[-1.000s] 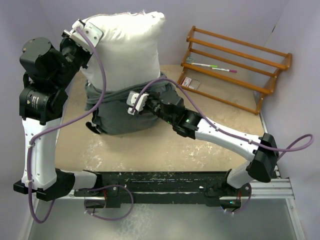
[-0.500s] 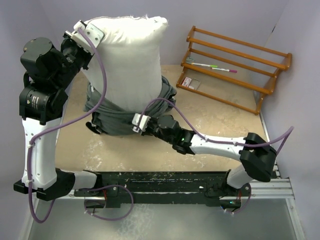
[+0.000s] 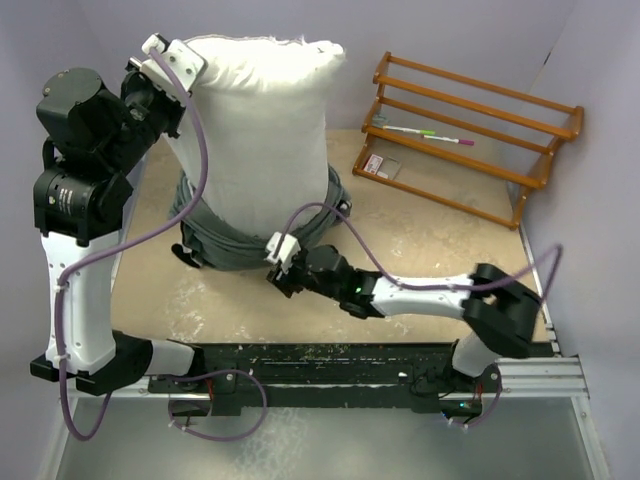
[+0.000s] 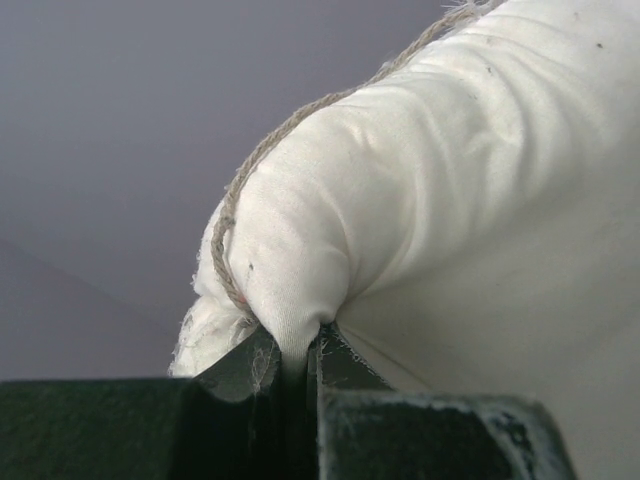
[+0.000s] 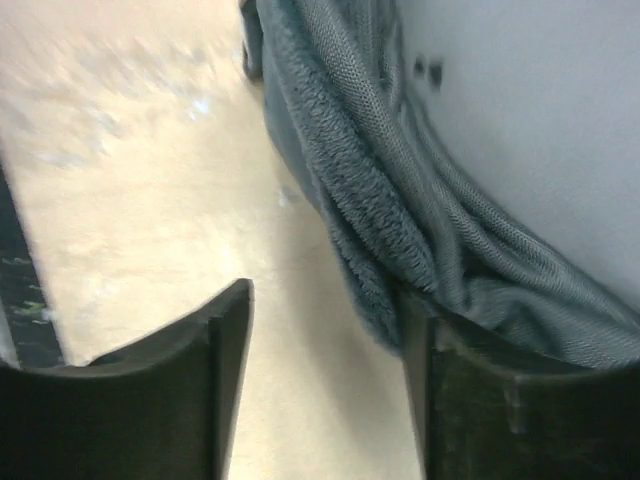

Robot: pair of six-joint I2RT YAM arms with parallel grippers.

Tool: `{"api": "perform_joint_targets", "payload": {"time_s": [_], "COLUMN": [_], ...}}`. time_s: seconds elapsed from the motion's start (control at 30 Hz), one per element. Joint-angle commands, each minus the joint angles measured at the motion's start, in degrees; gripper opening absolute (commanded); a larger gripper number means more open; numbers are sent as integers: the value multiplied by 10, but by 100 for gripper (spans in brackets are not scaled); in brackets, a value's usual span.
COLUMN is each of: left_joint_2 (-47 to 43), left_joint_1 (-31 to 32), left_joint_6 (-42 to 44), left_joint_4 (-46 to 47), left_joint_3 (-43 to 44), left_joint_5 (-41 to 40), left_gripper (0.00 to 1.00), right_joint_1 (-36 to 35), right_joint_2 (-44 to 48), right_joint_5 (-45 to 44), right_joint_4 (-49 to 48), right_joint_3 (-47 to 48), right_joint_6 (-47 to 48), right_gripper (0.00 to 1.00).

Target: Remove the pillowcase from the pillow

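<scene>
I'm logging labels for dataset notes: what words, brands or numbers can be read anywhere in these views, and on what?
No text can be read in any view.
Small flat packet on the wooden rack: possibly printed, too small to read.
Two dark marks on the pillow: blurred, not legible as characters.
Pillowcase: no label showing.

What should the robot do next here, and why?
Probably slide the right tool sideways onto the pillowcase and close. Its jaws stand open beside the bunched grey fold, which rings the base of the pillow, while the left tool pinches its top corner.
</scene>
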State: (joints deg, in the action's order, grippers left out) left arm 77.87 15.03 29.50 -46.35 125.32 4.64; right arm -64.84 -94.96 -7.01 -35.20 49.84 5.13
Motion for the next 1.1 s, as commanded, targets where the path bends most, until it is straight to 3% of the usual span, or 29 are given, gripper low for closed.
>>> {"api": "perform_joint_targets", "payload": {"time_s": [0.0, 0.1, 0.23, 0.43, 0.73, 0.9, 0.97, 1.0, 1.03, 1.07], "left_joint_2": [-23, -27, -38, -63, -65, -66, -65, -65, -66, -67], "left_joint_1": [-5, -4, -4, -4, -4, -5, -5, -4, -5, -5], "left_joint_6": [-31, -45, -61, -73, -67, -68, -72, -75, -77, -75], "left_joint_4": [103, 90, 72, 32, -21, -26, -23, -20, -19, -19], "left_joint_3": [35, 31, 20, 6, 6, 6, 4, 3, 0, -5], "left_joint_5": [21, 54, 119, 321, 405, 425, 426, 423, 418, 410], "left_gripper": [0, 0, 0, 0, 0, 0, 0, 5, 22, 51], "right_joint_1": [22, 67, 85, 86, 89, 92, 92, 93, 100, 110], "right_joint_2": [150, 208, 194, 66, -38, -63, -80, -88, -92, -87], "right_joint_5": [57, 121, 147, 171, 253, 192, 192, 175, 156, 129], "right_joint_4": [136, 226, 326, 485, 710, 744, 767, 771, 765, 742], "right_joint_3": [98, 224, 446, 712, 915, 890, 886, 883, 880, 867], "right_joint_6": [-25, -30, 18, 122, 199, 209, 208, 207, 201, 189], "right_gripper": [72, 90, 95, 99, 100, 99, 94, 86, 66, 44]}}
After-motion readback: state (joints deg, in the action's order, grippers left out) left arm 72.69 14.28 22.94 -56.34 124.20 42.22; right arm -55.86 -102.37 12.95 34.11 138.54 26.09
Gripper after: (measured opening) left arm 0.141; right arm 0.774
